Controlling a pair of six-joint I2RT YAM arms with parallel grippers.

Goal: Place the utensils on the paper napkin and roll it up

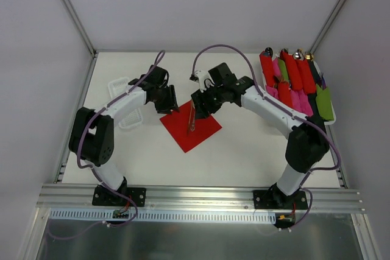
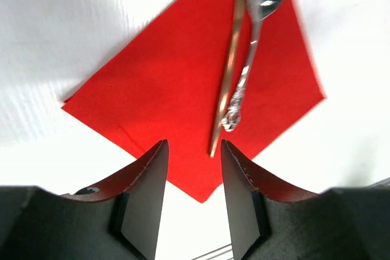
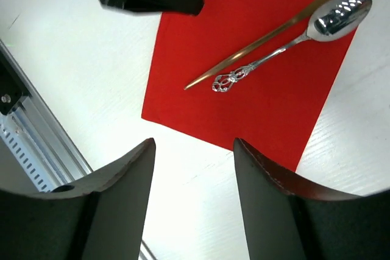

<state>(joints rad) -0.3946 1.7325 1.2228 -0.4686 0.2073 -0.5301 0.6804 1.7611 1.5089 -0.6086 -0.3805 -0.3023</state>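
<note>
White matte tabletop [image 1: 244,150], faintly grained, boxed by pale panels and edged near the arm bases by a ribbed aluminium rail [image 1: 201,196]. At its middle, flat and turned like a diamond: paper napkin [image 1: 190,127], thin, bright red, plain, with one faint crease visible only from the left wrist. Across it, from the far corner toward the middle, side by side: utensils [image 1: 191,115], a mere glinting sliver from above. Resolved only by the wrist cameras into a slim flat knife [image 2: 231,47] with a warm bronze sheen and a spoon [image 3: 338,16], bowl mirror-bright, handle end ornate and pierced. Knife blade cut off at the top of the left wrist view, whole from the right wrist. Left gripper [image 2: 194,147] low over one napkin corner, dark curved fingers apart, holding nothing. Right gripper [image 3: 194,144] likewise spread and empty, above the napkin. Seen solely from overhead: red, pink and green rolled bundles [image 1: 295,80] packed at far right, and a pale container [image 1: 122,98] at left, partly hidden by the left arm, shape hard to make out.
</note>
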